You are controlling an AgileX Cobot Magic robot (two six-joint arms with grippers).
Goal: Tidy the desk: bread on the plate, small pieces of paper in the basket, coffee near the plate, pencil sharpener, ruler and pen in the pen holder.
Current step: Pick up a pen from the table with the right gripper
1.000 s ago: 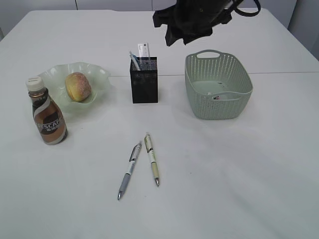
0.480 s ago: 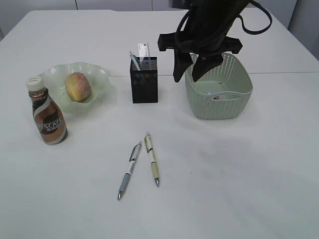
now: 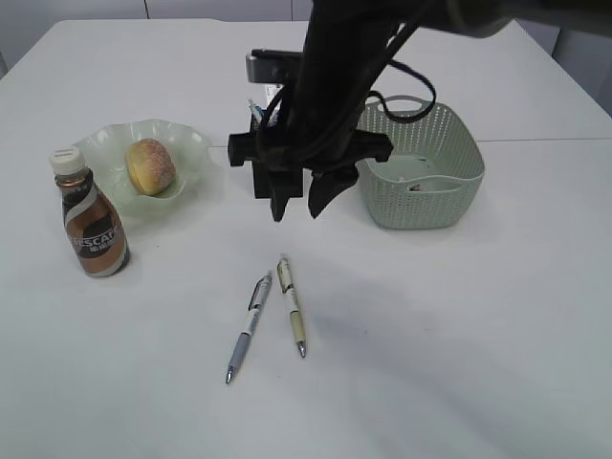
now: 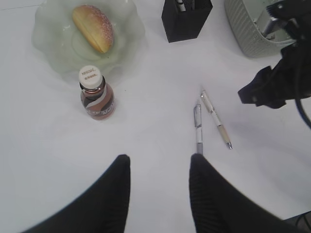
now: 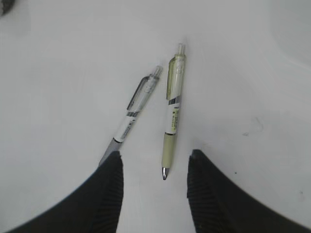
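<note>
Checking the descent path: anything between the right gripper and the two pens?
Nothing. In the right wrist view the right gripper stands open over bare desk, with the green pen and grey pen just ahead.

It looks like an office or lab test setup: a plain white counter (image 3: 478, 363) with a pen holder (image 4: 187, 22) and pens (image 3: 292, 306).

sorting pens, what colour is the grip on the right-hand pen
Pale yellow-green grip on that pen, clearest in the right wrist view.
</note>
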